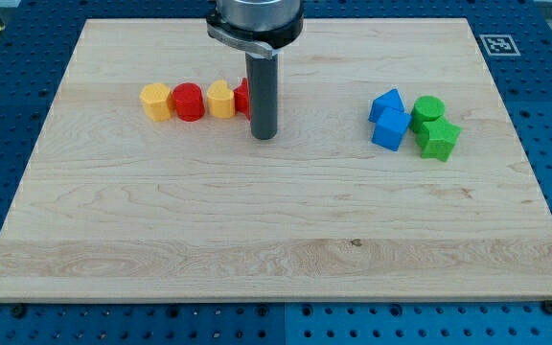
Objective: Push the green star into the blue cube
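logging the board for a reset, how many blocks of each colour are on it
yellow: 2
red: 2, the second partly hidden behind my tip
blue: 2
green: 2
total: 8

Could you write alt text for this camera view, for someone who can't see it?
A dark rod's tip rests on a wooden board beside a row of yellow and red blocks at the view's left. Far to the view's right, the green star sits close beside the blue cube.
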Controlling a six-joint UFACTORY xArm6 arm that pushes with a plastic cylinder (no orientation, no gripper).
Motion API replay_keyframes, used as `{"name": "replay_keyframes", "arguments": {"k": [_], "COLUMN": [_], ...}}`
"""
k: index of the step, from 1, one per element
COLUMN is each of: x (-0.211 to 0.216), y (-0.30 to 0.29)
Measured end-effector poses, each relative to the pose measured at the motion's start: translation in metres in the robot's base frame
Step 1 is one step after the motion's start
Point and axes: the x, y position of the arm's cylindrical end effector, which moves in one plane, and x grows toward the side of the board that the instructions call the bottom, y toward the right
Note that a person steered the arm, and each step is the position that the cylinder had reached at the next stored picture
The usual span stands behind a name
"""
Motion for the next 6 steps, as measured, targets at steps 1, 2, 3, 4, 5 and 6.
{"name": "replay_keyframes", "arguments": {"k": [1, 2, 3, 4, 5, 6], "x": [0.000, 0.004, 0.014, 0.020, 0.042, 0.059], "y": [0.001, 0.027, 0.073, 0.094, 0.113, 0.149]}}
